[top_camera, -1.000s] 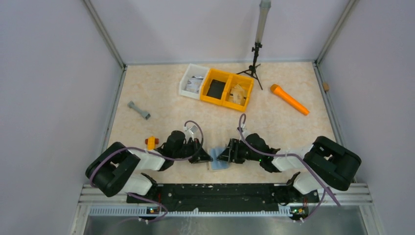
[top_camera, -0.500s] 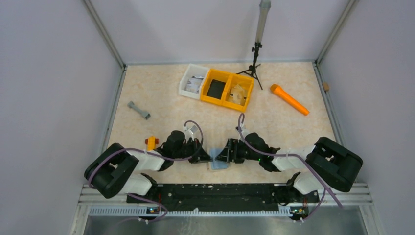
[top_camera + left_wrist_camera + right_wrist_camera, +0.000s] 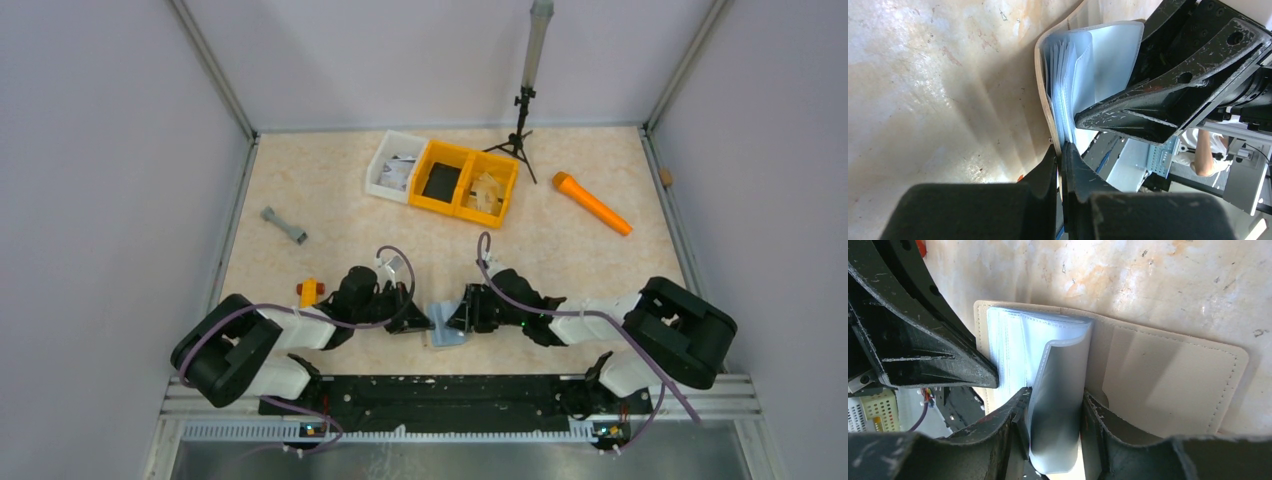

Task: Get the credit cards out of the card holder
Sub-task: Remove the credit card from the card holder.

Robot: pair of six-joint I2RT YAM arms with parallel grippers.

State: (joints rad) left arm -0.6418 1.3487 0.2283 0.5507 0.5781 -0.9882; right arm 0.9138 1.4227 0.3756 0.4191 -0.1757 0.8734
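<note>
The card holder (image 3: 446,326) lies open on the table between my two grippers, beige cover (image 3: 1168,385) flat and a stack of pale blue clear sleeves (image 3: 1068,75) fanned up. My left gripper (image 3: 1060,150) is shut on the edge of the beige cover (image 3: 1041,80). My right gripper (image 3: 1055,397) has one bowed silvery sleeve (image 3: 1060,365) between its fingers, and both fingers touch it. In the top view the left gripper (image 3: 424,322) and the right gripper (image 3: 456,318) nearly meet over the holder. No credit cards show apart from the sleeves.
At the back stand a white bin (image 3: 393,166) and two joined yellow bins (image 3: 465,182), beside a black tripod (image 3: 520,125). An orange stick (image 3: 593,203) lies far right, a grey bar (image 3: 284,225) far left, and a small orange piece (image 3: 311,291) sits by the left arm.
The right gripper has stayed in place over the holder and its fingers have narrowed onto a sleeve. The left arm has kept its place.
</note>
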